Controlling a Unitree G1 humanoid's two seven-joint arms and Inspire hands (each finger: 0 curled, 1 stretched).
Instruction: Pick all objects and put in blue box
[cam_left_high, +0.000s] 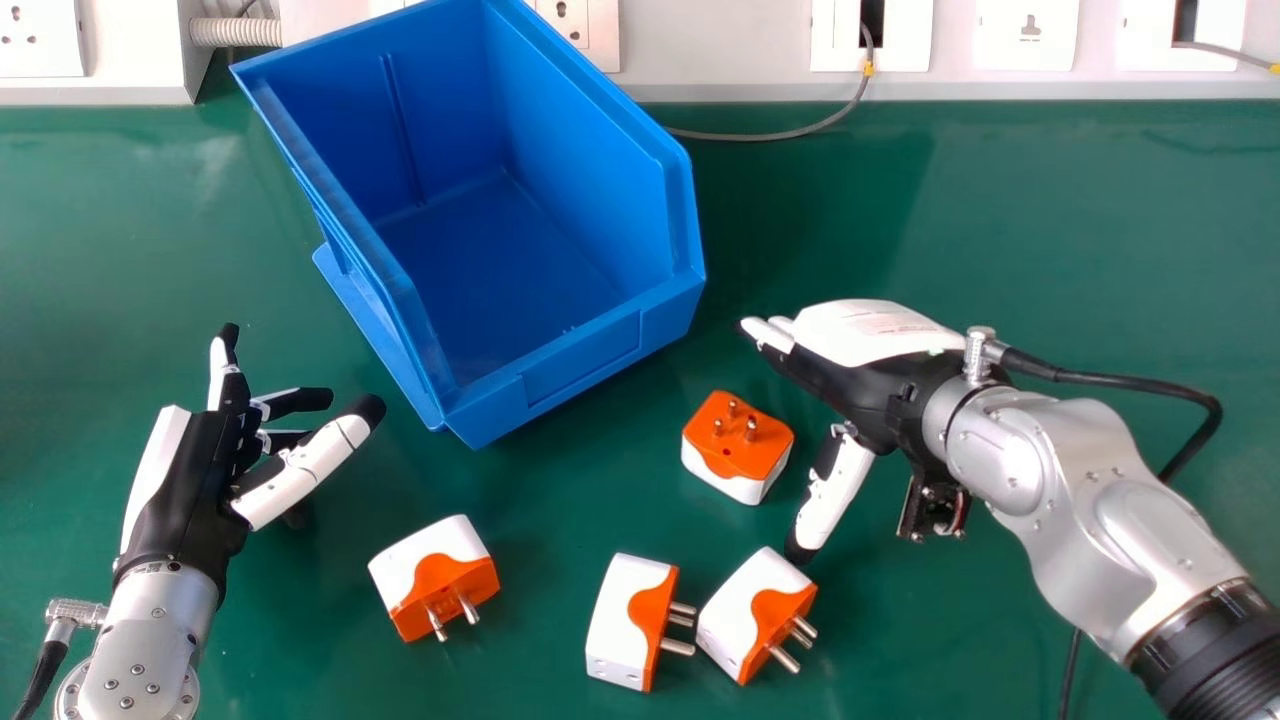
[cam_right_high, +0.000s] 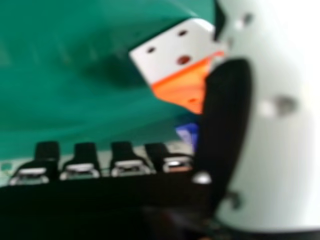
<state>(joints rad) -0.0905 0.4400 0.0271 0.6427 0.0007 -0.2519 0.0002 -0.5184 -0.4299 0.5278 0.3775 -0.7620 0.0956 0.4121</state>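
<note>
Right hand (cam_left_high: 862, 334) over the table (cam_left_high: 1000, 220), right of centre, fingers extended and thumb out, holding nothing; the left hand (cam_left_high: 190, 470), near the table's left edge, is loosely open and empty too. Four plug adapters remain outside the blue box (cam_left_high: 590, 360), which sits by the table's far edge, left of centre. One pins-up adapter (cam_left_high: 735, 450) lies between box and right thumb. Nearer the table's near edge are the left adapter (cam_left_high: 430, 575), the middle adapter (cam_left_high: 625, 620) and, just beside that, the right adapter (cam_left_high: 750, 615). All four are left to box, so progress looks nil. Small print marks the right hand's back; no brand to report.
</note>
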